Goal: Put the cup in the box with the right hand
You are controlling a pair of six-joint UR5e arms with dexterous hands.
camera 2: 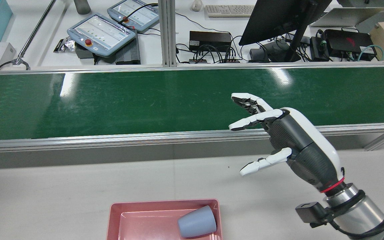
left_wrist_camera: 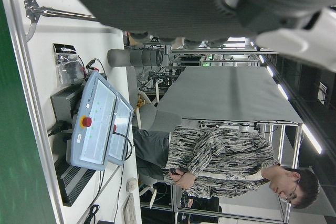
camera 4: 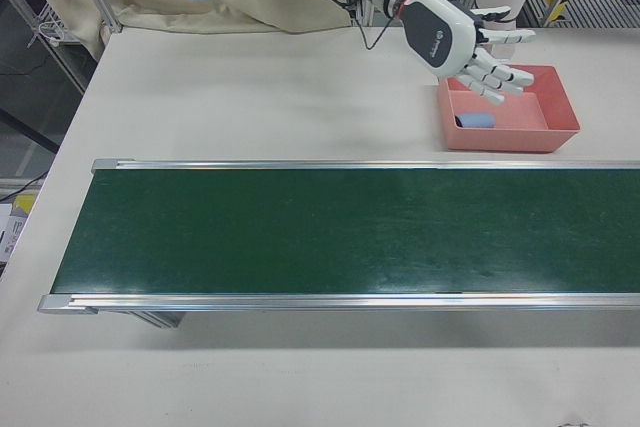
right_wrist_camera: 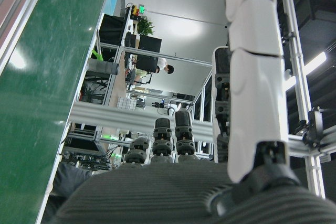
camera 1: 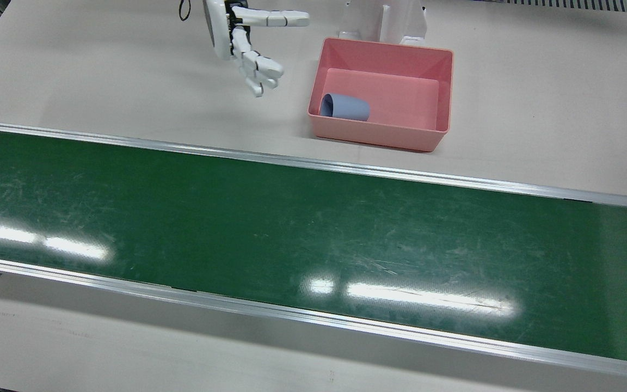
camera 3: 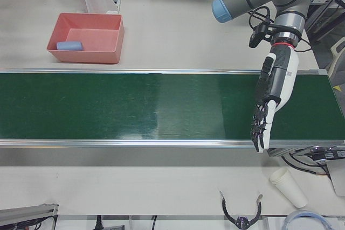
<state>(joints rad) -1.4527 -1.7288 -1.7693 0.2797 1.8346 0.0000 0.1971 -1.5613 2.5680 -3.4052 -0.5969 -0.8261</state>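
Observation:
A blue-grey cup (camera 1: 345,107) lies on its side inside the pink box (camera 1: 444,81), near the box's left wall in the front view; it also shows in the rear view (camera 2: 197,221) and the right-front view (camera 4: 475,121). My right hand (camera 1: 248,46) is open and empty, fingers spread, raised above the white table left of the box in the front view; it shows in the rear view (camera 2: 288,140) and right-front view (camera 4: 465,42). My left hand (camera 3: 272,100) is open and empty, held nearly level over the far end of the green belt (camera 3: 135,106).
The green conveyor belt (camera 1: 292,234) with metal rails runs across the table in front of the box. A white pedestal (camera 1: 384,22) stands right behind the box. A paper cup (camera 3: 288,187) lies on the table beyond the belt near my left hand.

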